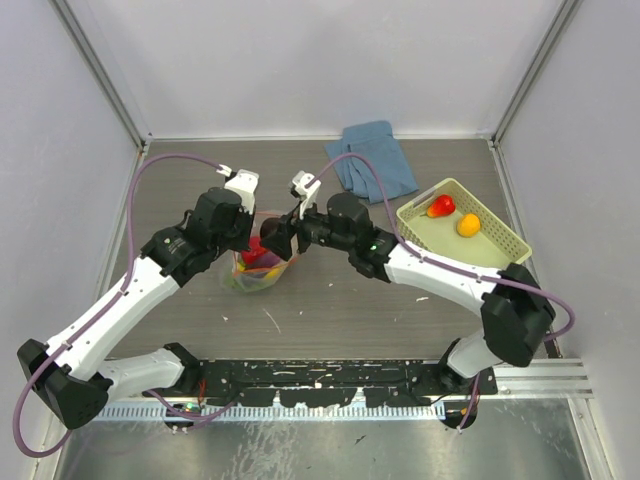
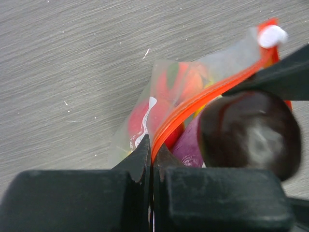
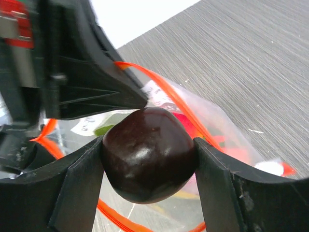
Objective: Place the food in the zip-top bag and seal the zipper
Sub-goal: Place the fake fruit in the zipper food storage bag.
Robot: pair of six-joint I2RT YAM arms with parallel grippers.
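The dark eggplant [image 3: 148, 154] is sitting clamped in the right gripper [image 3: 147, 145], just over the open mouth of the zip-top bag [image 1: 262, 282], which is resting on the surface [image 1: 330, 310] with red food [image 2: 137, 118] inside. The left gripper [image 2: 151, 159] is pinching the zipper strip [image 2: 203, 99], fingers closed together on it. At the bag's two o'clock, a basket [image 1: 500, 250] is holding a red fruit [image 1: 440, 206] and an orange fruit [image 1: 468, 225]. A blue cloth [image 1: 375, 160] is lying at one o'clock.

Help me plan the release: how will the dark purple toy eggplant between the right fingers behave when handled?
The glossy dark purple toy eggplant probably slips: shiny skin, and the right fingers touch only its curved sides. Rounded, it would likely roll. It seems stiff, undented by the squeeze.
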